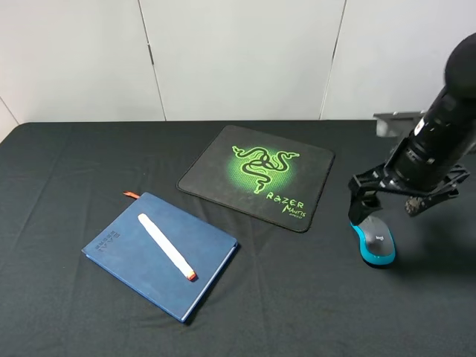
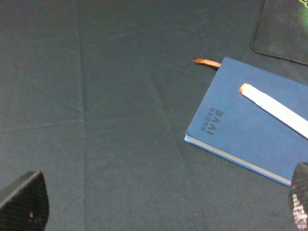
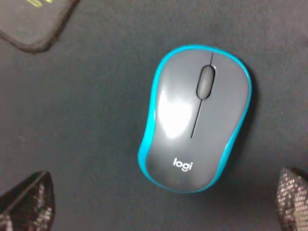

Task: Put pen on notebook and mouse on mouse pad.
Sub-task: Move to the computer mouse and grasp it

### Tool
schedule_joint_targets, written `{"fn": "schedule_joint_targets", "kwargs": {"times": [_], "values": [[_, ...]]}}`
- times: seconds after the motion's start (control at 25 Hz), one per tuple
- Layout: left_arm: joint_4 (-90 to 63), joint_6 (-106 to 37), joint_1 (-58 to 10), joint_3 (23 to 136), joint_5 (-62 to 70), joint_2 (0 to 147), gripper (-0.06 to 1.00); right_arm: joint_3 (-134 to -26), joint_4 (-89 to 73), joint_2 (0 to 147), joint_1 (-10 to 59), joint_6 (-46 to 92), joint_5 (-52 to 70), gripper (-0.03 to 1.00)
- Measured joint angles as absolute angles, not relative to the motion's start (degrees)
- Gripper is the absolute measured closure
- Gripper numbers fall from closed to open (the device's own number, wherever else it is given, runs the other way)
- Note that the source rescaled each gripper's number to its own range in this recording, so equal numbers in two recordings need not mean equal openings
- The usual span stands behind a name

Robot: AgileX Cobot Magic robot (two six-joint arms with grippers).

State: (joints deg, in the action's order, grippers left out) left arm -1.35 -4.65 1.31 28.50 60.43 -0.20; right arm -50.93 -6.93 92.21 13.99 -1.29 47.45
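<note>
The right gripper (image 3: 159, 204), jaws spread wide, hangs just above the mouse (image 3: 195, 118) with 1 finger off each blue side; it should drop straight and close low across those sides, since the glossy domed grey top would likely let the pads slip. The mouse sits on the black cloth worktop (image 1: 312, 297) just beside the flat fabric mouse pad (image 1: 256, 178), while the white cylindrical pen (image 1: 166, 246) already lies on the blue hardcover notebook (image 1: 130, 249)

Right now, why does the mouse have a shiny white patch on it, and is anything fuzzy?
Right wrist view: that patch is light glaring off the mouse; the fingertips close to the lens look fuzzy. High view: no bright patch on it.
</note>
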Motion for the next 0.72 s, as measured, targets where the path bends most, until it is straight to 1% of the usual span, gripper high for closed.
{"fn": "schedule_joint_targets", "kwargs": {"times": [0.32,0.72], "values": [[-1.35,-4.65,1.31,28.50,60.32,-0.20,-0.06,-50.93,-5.77,98.44,13.99,-1.89,44.81,-0.03],[-1.35,-4.65,1.31,28.50,60.32,-0.20,-0.06,-50.94,-5.39,102.58,13.99,-2.46,42.13,-0.03]]}}
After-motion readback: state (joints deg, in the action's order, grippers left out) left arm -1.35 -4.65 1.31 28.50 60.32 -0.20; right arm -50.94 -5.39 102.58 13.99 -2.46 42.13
